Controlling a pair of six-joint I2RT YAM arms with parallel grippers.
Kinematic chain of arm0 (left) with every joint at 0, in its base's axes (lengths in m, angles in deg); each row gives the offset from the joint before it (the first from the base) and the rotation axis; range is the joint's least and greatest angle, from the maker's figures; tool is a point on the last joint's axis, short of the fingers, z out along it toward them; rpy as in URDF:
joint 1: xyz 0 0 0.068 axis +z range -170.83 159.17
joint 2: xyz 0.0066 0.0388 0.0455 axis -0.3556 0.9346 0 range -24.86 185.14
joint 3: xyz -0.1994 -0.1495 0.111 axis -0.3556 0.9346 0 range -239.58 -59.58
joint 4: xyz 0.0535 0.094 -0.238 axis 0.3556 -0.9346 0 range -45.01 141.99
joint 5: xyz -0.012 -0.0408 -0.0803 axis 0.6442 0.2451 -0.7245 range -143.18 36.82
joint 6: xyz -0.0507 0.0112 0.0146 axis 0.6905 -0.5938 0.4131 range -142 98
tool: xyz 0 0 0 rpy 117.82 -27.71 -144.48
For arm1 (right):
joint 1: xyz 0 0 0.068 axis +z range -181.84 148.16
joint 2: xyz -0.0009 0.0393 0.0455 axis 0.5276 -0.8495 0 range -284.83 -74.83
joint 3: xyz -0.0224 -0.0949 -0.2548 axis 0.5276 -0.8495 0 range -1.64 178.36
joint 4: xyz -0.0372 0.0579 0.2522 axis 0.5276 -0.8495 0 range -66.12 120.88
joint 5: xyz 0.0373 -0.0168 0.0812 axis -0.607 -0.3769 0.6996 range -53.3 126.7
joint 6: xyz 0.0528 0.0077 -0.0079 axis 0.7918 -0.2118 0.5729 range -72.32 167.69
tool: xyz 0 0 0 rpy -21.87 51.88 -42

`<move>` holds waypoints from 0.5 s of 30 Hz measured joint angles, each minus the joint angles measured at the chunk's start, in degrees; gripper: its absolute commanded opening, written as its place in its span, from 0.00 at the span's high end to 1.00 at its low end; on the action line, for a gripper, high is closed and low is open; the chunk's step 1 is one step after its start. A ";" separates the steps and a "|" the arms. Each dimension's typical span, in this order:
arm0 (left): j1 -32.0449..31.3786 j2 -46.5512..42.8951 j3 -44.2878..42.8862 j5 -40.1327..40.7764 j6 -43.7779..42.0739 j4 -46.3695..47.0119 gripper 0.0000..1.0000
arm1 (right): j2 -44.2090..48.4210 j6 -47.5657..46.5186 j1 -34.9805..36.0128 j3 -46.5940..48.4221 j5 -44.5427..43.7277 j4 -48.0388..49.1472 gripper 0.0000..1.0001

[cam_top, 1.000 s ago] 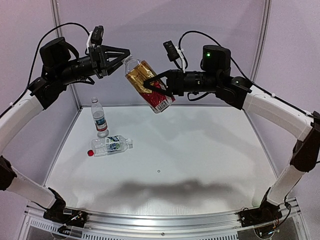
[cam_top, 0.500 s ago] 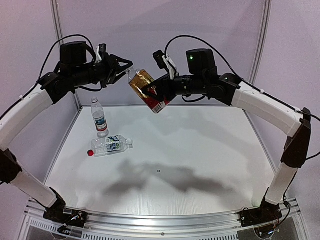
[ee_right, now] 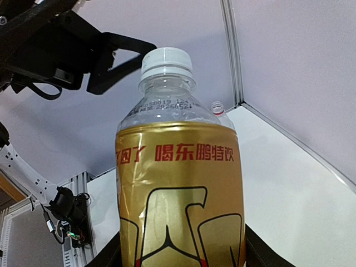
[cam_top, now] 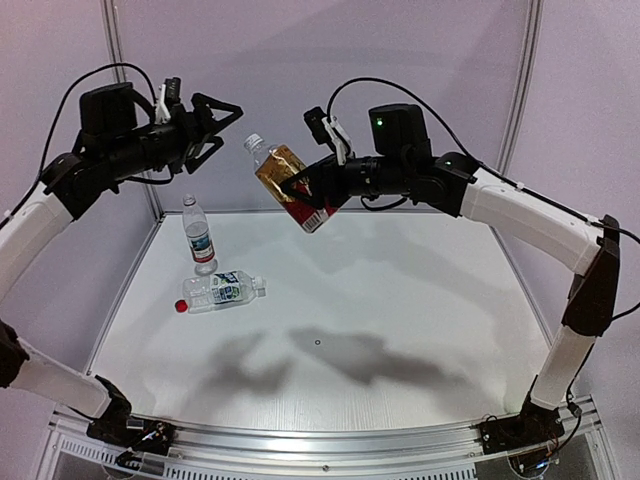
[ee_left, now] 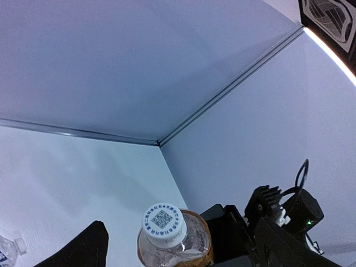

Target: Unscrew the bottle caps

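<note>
- On the table [cam_top: 420,300], closest to the arm bases, the lying bottle [cam_top: 225,289] rests on its side. It is clear with a green-blue label, and its red cap [cam_top: 182,306] is off, lying by its base at the left.
- Just behind it, the standing bottle [cam_top: 200,235] is upright, clear with a blue-white-red label. In the right wrist view its neck looks open, with no cap.
- Higher and farther back, above the table's far edge, the right gripper [cam_top: 300,188] is clamped around the red-gold label of the amber bottle [cam_top: 280,165]. It holds the bottle in the air, tilted, with the neck pointing up and to the left.
- A white cap [cam_top: 253,141] sits on that neck and appears fully seated. The left wrist view shows a printed code on its top.
- Left of the cap, the left gripper [cam_top: 225,128] faces it with jaws spread wide and nothing between them. It is near the cap but clearly apart from it.
- Judging by this, the step in hand is backing off from the amber bottle's cap between twists, to grip it again.
- The next move calls for the left gripper to advance along the line of the tilted neck until the cap sits between its fingers. It would then close and twist while the right gripper holds the bottle firm.
- Farthest back stand pale wall panels [cam_top: 300,50].
</note>
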State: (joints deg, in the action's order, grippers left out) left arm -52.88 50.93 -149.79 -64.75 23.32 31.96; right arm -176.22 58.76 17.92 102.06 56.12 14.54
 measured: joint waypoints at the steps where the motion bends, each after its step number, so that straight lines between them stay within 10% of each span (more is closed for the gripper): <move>1: 0.85 -1.75 1.40 -0.59 -0.92 0.66 0.09 | 0.04 0.63 0.00 -0.44 0.20 0.24 0.42; 15: 7.54 -4.85 3.67 -25.24 -6.64 13.73 0.17 | 6.49 12.55 -0.20 -7.50 14.75 15.23 0.43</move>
State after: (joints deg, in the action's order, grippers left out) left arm -45.34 46.08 -146.12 -90.00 16.68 45.68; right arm -169.73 71.30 17.72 94.56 70.87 29.77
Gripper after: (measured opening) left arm 0.869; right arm 0.578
